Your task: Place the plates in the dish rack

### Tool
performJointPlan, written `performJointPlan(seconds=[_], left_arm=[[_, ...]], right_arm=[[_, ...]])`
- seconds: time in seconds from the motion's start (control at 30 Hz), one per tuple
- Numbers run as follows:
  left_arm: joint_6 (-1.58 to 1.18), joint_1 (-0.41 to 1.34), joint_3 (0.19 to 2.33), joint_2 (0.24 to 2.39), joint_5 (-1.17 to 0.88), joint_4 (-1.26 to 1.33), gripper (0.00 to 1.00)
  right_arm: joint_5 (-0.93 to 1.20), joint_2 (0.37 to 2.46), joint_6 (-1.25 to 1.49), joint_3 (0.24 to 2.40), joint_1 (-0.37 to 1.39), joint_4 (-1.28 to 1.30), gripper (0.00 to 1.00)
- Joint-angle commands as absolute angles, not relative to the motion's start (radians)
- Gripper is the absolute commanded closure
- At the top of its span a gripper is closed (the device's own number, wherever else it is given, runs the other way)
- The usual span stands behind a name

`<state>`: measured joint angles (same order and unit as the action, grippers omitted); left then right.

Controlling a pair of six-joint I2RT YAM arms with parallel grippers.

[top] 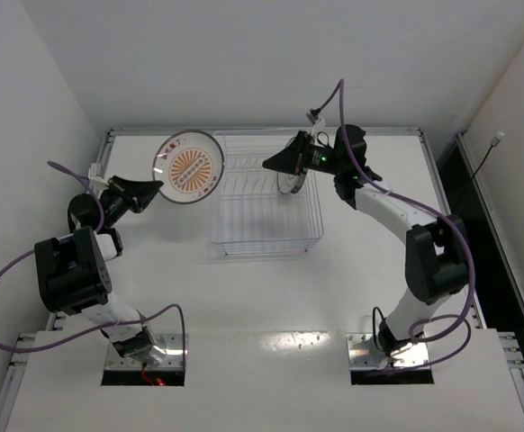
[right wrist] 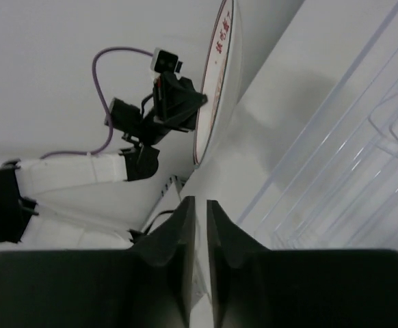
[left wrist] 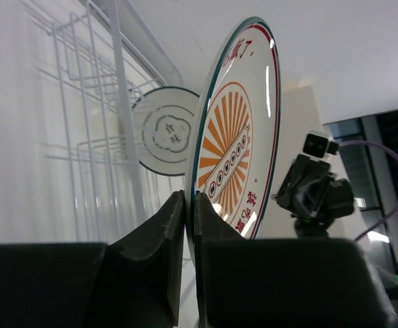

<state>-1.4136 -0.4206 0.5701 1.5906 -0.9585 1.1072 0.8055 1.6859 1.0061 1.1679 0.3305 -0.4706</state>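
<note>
Top view, read from the arm bases outward. On the white table (top: 271,288), we see both arms reaching away from us toward the dish rack (top: 266,225), a white-wire basket standing mid-table.

At left, the left gripper (top: 157,188) has its jaws pinched tight on the lower rim of the orange-rayed plate (top: 190,166). The plate is held off the table, face tilted up, at the rack's far-left corner. The left wrist view confirms the clamp, with both fingers (left wrist: 175,225) pressed against the rim.

At right, we see the right gripper (top: 286,169) above the rack's far-right part, jaws narrowed to an empty slit near the grey-ringed plate (top: 292,183). This plate stands on edge. We cannot tell whether it touches the wires. The left wrist view shows its ringed face upright beyond the rack's tines.
</note>
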Motion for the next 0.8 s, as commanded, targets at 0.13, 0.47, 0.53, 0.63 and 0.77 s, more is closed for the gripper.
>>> performJointPlan(seconds=[0.13, 0.47, 0.53, 0.63, 0.77], left_arm=[[-1.585, -0.385, 0.571, 1.603, -1.014, 1.586, 1.0], [-1.536, -0.307, 0.571, 1.571, -1.034, 1.528, 1.0], [-1.536, -0.295, 0.571, 1.571, -1.043, 1.528, 1.0], [-1.513, -0.27, 0.571, 1.562, -1.043, 1.503, 1.0], [-1.467, -0.216, 0.58, 1.552, -1.063, 1.457, 1.0]], right_arm=[[0.85, 1.766, 1.058, 1.204, 0.388, -0.607, 0.56], [0.83, 1.798, 1.046, 1.243, 0.468, -0.597, 0.33], [0.83, 1.807, 1.036, 1.252, 0.468, -0.577, 0.33], [0.821, 1.828, 1.035, 1.262, 0.488, -0.566, 0.47], [0.811, 1.848, 1.035, 1.282, 0.488, -0.548, 0.85]])
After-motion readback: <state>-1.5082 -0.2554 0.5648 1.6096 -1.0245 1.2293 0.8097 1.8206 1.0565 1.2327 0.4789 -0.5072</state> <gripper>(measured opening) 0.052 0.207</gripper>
